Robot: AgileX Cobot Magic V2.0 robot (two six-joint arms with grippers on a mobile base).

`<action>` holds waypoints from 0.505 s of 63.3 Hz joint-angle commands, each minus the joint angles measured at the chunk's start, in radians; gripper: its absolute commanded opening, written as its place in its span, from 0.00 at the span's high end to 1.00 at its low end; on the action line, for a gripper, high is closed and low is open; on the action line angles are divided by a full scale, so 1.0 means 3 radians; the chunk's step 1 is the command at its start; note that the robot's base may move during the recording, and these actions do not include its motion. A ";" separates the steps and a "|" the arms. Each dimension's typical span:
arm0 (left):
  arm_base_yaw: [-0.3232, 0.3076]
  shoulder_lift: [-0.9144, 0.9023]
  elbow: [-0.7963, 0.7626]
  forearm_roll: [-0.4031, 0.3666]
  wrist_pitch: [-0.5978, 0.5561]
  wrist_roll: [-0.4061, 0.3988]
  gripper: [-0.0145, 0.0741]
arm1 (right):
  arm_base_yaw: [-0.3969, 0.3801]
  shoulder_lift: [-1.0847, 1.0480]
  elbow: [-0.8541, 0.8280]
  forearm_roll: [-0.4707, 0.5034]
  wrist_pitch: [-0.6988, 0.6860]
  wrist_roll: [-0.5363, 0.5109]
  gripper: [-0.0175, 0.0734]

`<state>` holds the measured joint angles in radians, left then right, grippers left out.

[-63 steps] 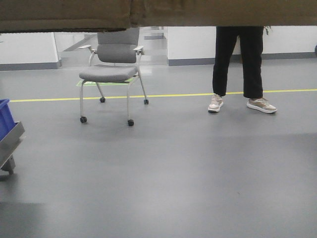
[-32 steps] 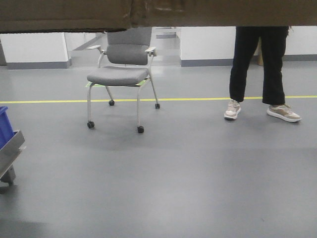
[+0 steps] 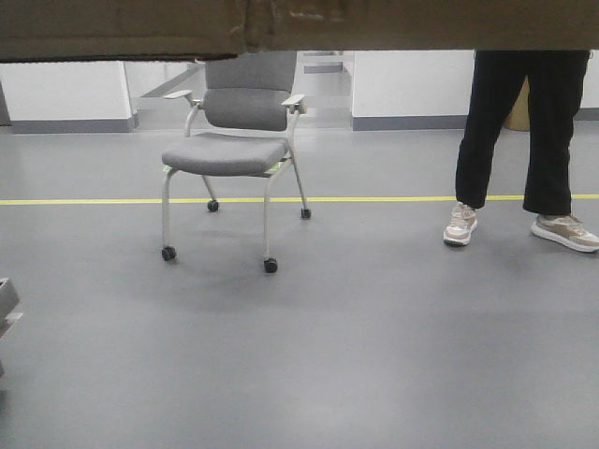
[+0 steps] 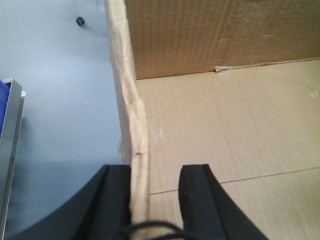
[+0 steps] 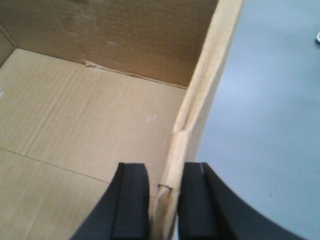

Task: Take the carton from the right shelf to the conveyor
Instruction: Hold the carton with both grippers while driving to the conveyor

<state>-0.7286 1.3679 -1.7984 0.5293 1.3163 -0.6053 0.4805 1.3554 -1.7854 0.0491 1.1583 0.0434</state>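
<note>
While the carton [image 3: 122, 28] hangs across the top of the front view above the floor [image 3: 374, 355], the left end effector [image 4: 152, 172] grips its left wall and the right end effector [image 5: 164, 172] its right wall, a chair [image 3: 229, 150] standing beyond.

Site type: industrial hall, likely warehouse or logistics test floor.
Indicators:
- wide smooth grey floor [image 3: 374, 355]
- yellow marking line [image 3: 374, 198] running across it
- white walls [image 3: 407, 79] with grey skirting [image 3: 402, 123]
- stainless steel shelf [image 4: 12, 145] with blue plastic bin [image 4: 4, 105] against its rail
- castor chair [image 3: 229, 154] and standing person [image 3: 519, 122] on open floor
</note>
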 commanded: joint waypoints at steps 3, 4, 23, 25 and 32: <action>-0.0087 -0.0027 -0.0026 -0.0299 -0.0317 0.0070 0.86 | 0.0040 -0.0005 -0.0017 0.0230 -0.0322 -0.0063 0.87; -0.0087 -0.0027 -0.0026 -0.0299 -0.0317 0.0070 0.86 | 0.0040 -0.0005 -0.0017 0.0230 -0.0322 -0.0063 0.87; -0.0087 -0.0027 -0.0026 -0.0299 -0.0317 0.0070 0.86 | 0.0040 -0.0003 -0.0017 0.0230 -0.0329 -0.0063 0.87; -0.0087 -0.0027 -0.0026 -0.0299 -0.0317 0.0070 0.86 | 0.0040 -0.0003 -0.0017 0.0230 -0.0329 -0.0063 0.87; -0.0087 -0.0027 -0.0026 -0.0299 -0.0317 0.0070 0.86 | 0.0040 -0.0003 -0.0017 0.0230 -0.0336 -0.0063 0.87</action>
<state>-0.7286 1.3679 -1.7984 0.5293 1.3163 -0.6053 0.4805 1.3568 -1.7854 0.0510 1.1583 0.0434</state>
